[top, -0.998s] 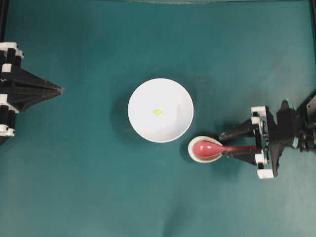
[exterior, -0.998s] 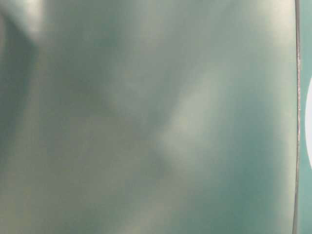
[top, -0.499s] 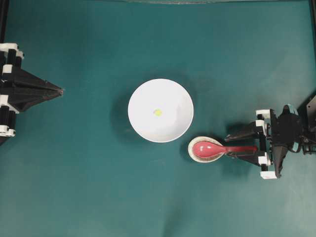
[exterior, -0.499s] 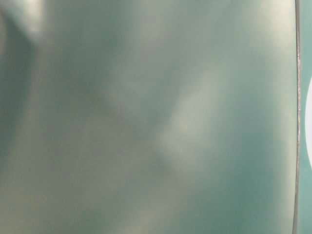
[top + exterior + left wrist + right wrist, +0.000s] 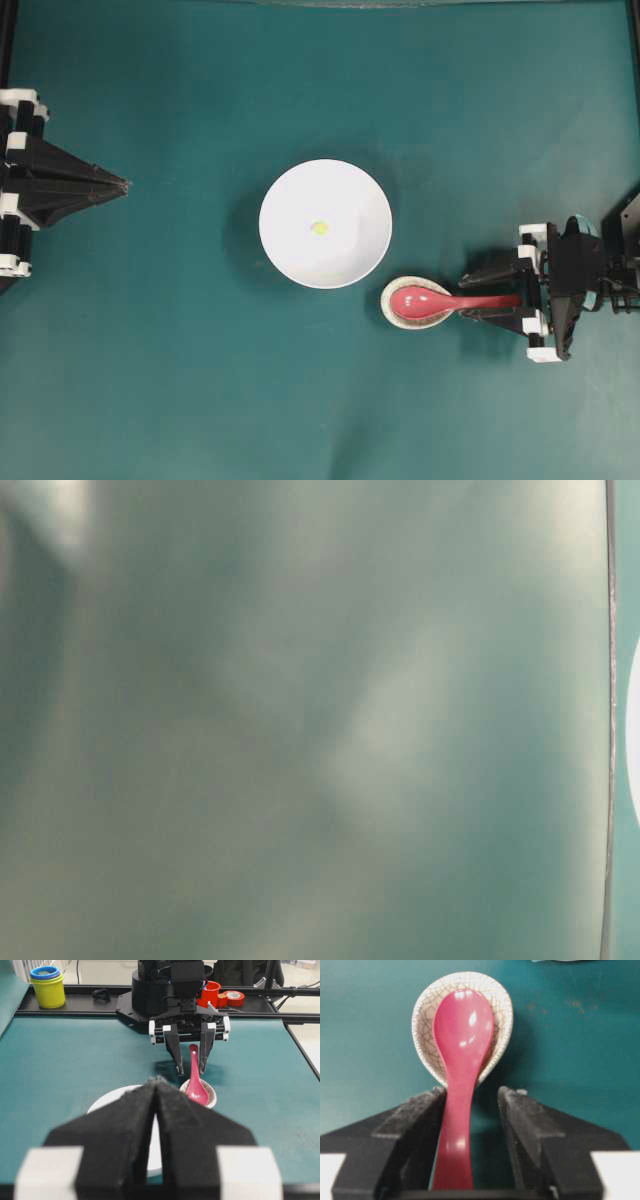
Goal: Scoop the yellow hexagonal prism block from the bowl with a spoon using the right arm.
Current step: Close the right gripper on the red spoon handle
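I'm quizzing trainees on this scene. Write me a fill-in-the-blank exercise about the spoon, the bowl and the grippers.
1. The spoon has its scoop lying in the ____ spoon rest.
2. The yellow hexagonal prism block lies inside the white ____.
3. The right gripper has its jaws ____, with the spoon's handle between them.
4. The left gripper is ____.

Missing words: crackled; bowl; open; shut

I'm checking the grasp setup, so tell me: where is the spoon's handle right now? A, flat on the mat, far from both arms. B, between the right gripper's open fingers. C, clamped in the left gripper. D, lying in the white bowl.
B: in the right wrist view the spoon has its handle between the spread fingers of the right gripper, with a gap on one side, while its scoop rests in the speckled spoon rest.
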